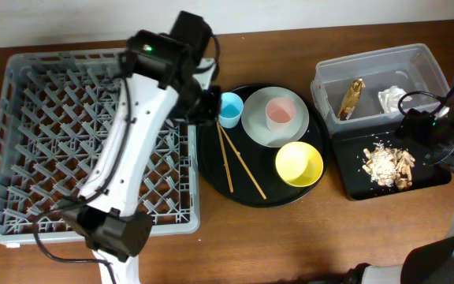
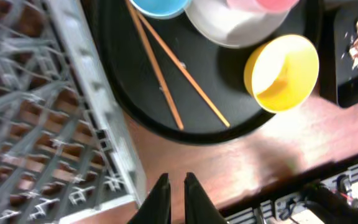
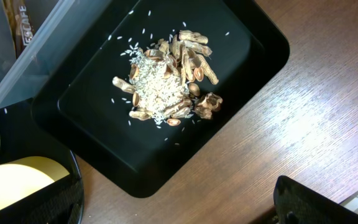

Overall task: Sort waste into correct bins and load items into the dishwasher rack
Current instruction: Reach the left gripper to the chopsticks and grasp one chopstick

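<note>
Dishwasher rack (image 1: 53, 142) sits on the left with nothing loaded in it. The round black tray (image 1: 210, 158) beside it holds the light-blue cup (image 1: 230, 109), a grey plate (image 1: 252, 128) with the pink cup (image 1: 280, 113) standing on it, the yellow bowl (image 1: 299, 163), and two chopsticks (image 1: 225, 158) lying loose in a narrow V on the tray floor. On the right, the clear tub (image 1: 428, 75) holds the gold wrapper (image 1: 352, 97) and the white tissue (image 1: 391, 99), apart from each other. The black rectangular tray (image 1: 349, 185) in front of the tub holds the food scraps (image 1: 386, 164) in one heap, with a few grains scattered round it. Left gripper (image 2: 176, 180) is near the light-blue cup by the rack edge, fingers almost pressed together, pinching nothing. Right gripper (image 3: 179, 205) is above the scrap tray, fingers spread wide, empty.
</note>
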`<control>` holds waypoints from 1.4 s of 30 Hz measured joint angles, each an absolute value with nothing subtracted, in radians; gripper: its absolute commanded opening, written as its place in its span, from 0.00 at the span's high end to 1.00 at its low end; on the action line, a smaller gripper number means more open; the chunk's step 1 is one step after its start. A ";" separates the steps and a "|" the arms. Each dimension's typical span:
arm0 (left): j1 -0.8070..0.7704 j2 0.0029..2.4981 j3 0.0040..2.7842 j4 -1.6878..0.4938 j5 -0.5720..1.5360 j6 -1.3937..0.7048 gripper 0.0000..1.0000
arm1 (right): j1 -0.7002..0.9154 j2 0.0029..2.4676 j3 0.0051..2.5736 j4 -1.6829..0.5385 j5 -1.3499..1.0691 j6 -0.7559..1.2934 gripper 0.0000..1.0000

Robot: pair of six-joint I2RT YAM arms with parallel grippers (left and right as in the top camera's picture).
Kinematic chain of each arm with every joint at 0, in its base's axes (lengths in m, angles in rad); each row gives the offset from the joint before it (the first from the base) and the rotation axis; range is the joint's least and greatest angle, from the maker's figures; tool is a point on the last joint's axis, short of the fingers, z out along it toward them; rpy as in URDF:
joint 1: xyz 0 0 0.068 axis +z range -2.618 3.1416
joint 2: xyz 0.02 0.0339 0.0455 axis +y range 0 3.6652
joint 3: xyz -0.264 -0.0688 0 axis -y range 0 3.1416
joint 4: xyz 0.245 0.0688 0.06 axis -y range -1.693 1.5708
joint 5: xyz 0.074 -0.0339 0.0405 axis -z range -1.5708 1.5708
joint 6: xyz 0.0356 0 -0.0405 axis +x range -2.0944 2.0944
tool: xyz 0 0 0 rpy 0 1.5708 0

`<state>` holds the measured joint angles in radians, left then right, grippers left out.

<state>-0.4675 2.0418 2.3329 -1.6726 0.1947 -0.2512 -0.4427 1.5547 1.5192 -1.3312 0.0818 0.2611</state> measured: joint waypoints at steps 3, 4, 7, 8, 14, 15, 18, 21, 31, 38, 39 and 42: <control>-0.563 2.042 2.210 -1.585 0.183 -0.294 0.85 | -0.443 1.555 1.519 -1.331 0.082 0.262 0.01; -0.600 2.041 2.166 -1.562 0.168 -0.316 0.84 | -0.443 1.555 1.519 -1.332 0.082 0.262 0.01; -0.710 2.043 1.997 -1.459 0.079 -0.420 0.84 | -0.443 1.555 1.519 -1.332 0.081 0.262 0.01; -0.735 2.043 1.953 -1.425 0.058 -0.457 0.84 | -0.443 1.555 1.519 -1.331 0.082 0.262 0.01; -0.807 2.043 1.703 -1.111 -0.011 -0.651 0.84 | -0.443 1.555 1.519 -1.332 0.082 0.261 0.01; -0.812 2.043 1.664 -1.058 -0.016 -0.674 0.84 | -0.443 1.555 1.519 -1.331 0.082 0.262 0.01; -0.818 2.043 1.594 -0.973 -0.020 -0.737 0.84 | -0.443 1.555 1.519 -1.332 0.082 0.262 0.01; -0.817 2.043 1.536 -0.880 -0.034 -0.788 0.83 | -0.443 1.555 1.519 -1.332 0.081 0.262 0.01; -0.800 2.043 1.448 -0.796 -0.064 -0.859 0.78 | -0.443 1.555 1.519 -1.332 0.082 0.262 0.01; -0.789 2.043 1.448 -0.775 -0.092 -0.941 0.77 | -0.443 1.555 1.519 -1.332 0.082 0.262 0.01; -0.789 2.043 1.448 -0.773 -0.095 -0.963 0.77 | -0.443 1.555 1.519 -1.332 0.082 0.262 0.01; -0.789 2.043 1.448 -0.762 -0.095 -0.989 0.77 | -0.443 1.555 1.519 -1.332 0.082 0.262 0.01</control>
